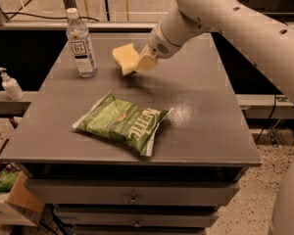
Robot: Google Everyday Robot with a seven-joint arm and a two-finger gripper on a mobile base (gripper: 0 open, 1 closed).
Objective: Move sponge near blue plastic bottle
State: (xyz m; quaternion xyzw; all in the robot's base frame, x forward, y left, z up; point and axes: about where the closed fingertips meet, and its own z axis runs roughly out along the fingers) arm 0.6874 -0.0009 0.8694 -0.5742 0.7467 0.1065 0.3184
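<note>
Fingers (pixel 148 62) clenched on the sponge (pixel 125 58), gripping its right edge; one pale pad visible against it. Sponge is tilted and looks lifted off the desk (pixel 206 97), with a faint dark shadow on the surface just under it. It sits over the rear-centre of the desk, to the right of the blue plastic bottle (pixel 81 43), near it but not touching, with a strip of bare desk between them. Bottle stands upright at the rear-left corner: white cap, white label with dark print. Gripper (pixel 142 65) is over the rear-centre too, pointing left toward the bottle, at the end of the white arm (pixel 225 18) coming in from the upper right. Green chip bag (pixel 121 123) lies flat at the front-centre of the desk, well apart from sponge and bottle. Small white pump dispenser (pixel 10 84) stands off the desk on a lower ledge to the left. Desk front shows drawers (pixel 132 199) with small knobs. Cardboard box (pixel 14 199) on the floor at lower left.
</note>
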